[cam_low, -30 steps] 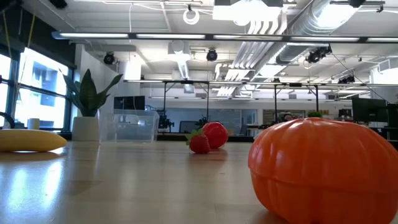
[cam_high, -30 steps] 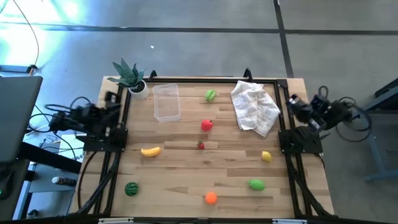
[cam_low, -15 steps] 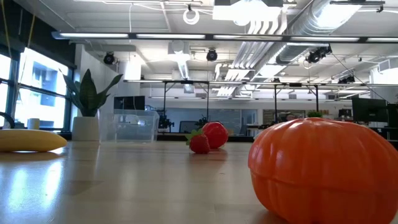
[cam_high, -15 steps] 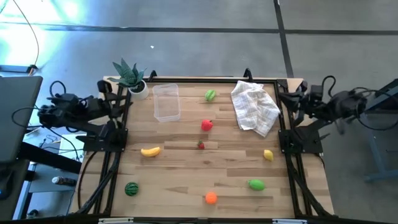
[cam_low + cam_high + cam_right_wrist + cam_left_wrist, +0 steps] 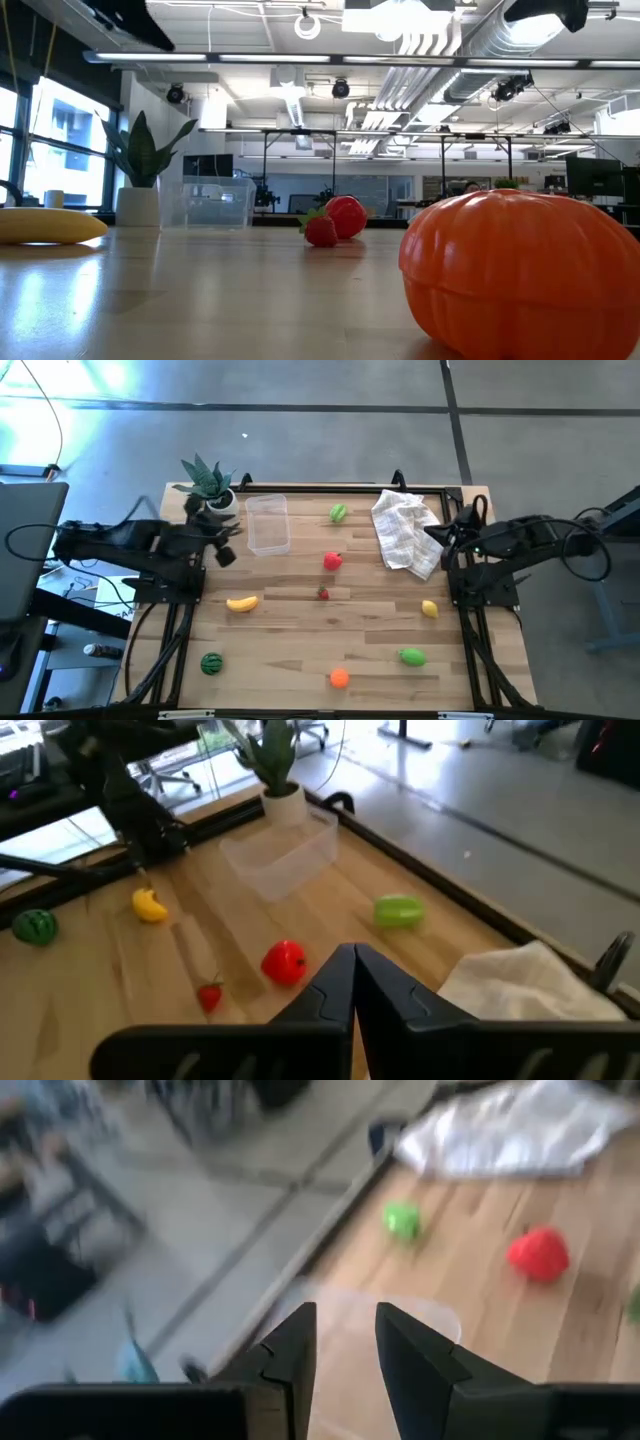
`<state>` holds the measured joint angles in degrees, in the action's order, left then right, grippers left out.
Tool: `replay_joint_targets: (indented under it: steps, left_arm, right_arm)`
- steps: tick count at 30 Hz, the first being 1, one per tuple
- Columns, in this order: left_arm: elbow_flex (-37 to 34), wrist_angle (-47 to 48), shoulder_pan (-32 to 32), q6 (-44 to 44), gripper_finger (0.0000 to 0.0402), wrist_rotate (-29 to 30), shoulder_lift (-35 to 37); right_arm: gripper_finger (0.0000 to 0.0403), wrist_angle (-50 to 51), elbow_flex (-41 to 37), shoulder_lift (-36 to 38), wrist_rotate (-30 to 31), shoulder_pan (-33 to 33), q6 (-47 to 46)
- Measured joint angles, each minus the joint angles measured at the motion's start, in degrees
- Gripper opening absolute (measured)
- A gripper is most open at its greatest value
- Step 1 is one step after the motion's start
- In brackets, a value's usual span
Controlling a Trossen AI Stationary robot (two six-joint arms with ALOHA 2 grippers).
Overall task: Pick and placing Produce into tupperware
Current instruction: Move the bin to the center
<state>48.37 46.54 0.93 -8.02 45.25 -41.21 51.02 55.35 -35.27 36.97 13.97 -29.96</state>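
Two dark robot arms reach in over opposite edges of a wooden table (image 5: pixel 300 630) strewn with toy produce, none of it yet in the clear tupperware (image 5: pixel 268 524), which stands empty near the far edge with its long axis running from far edge to near edge, just beside a potted plant (image 5: pixel 210 485). The left tool (image 5: pixel 226 544), its fingers pressed nearly together and holding nothing, hangs just beside the tub's left wall; the right tool (image 5: pixel 434 536), pressed fully together and likewise empty, sits over the edge of a crumpled white cloth (image 5: pixel 408 530) on the far right. The left arm is clearly the nearer to the tub. The yellow banana (image 5: pixel 242 602) lies toward the near edge from the left tool, its long axis roughly across the table, and the striped watermelon (image 5: pixel 211 663) lies beyond it at the near left corner. For the right arm, the lemon (image 5: pixel 429 610) is closest, lying nearward of its tool, with a light green piece (image 5: pixel 412 656) and the orange (image 5: pixel 340 678) farther on. Between the arms lie a red fruit (image 5: pixel 332 560), a small strawberry (image 5: pixel 322 593) and a second green piece (image 5: pixel 339 513). Either tool would have to spread its fingers before any pick.
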Motion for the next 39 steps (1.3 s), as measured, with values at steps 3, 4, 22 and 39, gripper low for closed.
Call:
replay_joint_targets:
  steps: [3, 4, 22, 39]
  left_arm:
    - [0.0, 0.0, 6.4, -2.7, 0.0095, -7.4, -6.6]
    - [0.0, -0.6, 8.8, -2.7, 0.0095, -10.9, -8.9]
    - [14.7, -6.9, 35.9, 8.9, 0.0095, -44.7, -45.1]
    - [27.4, 7.9, 36.2, 16.0, 0.0095, -44.5, -63.3]
  right_arm:
    - [0.0, -0.9, 0.0, -0.2, -3.1, -2.8, 0.4]
    - [0.0, -1.4, 0.0, -0.3, -3.8, -3.5, 0.7]
    - [0.0, -3.7, 0.0, -3.5, -12.2, -9.6, 3.4]
    - [0.0, -3.5, 0.0, -7.2, -12.9, -9.6, 4.6]
